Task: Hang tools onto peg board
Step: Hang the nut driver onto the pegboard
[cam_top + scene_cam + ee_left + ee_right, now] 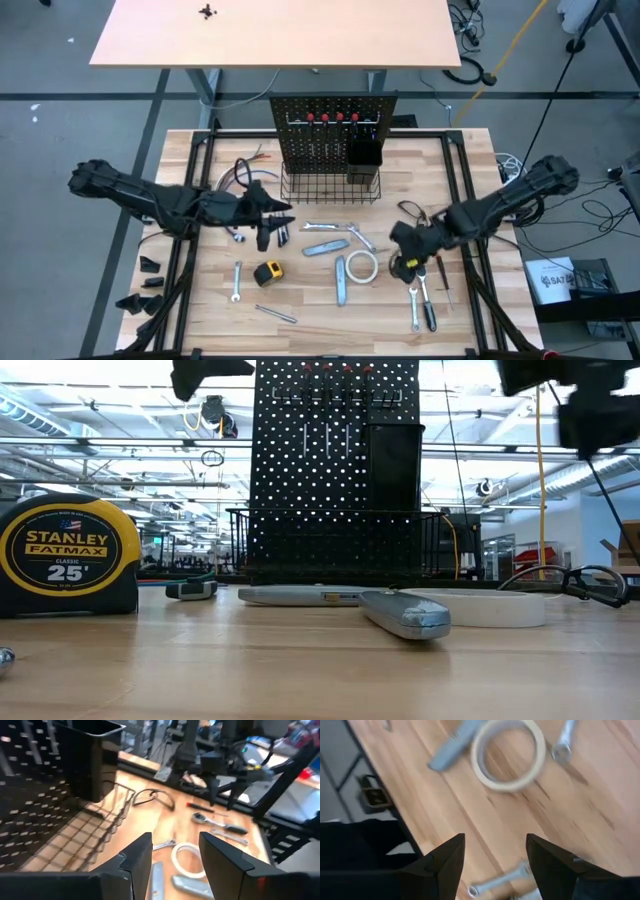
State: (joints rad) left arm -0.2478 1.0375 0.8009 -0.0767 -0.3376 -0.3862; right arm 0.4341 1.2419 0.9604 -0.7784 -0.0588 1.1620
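Two utility knives (326, 248), one tape roll (361, 265) and one tape measure (268, 273) lie on the surface (320, 320); both tools, left (268, 222) and right (404, 262), empty, fingers apart.

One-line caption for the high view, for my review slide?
Both grippers, left and right, hover open and empty over tools scattered on the table before the peg board; tape roll lies between them.

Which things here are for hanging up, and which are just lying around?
For the job: peg board, tape measure, tape roll, utility knife, ratchet wrench, left gripper and right gripper, both open.

Just lying about: safety glasses, the other table, floor cables.
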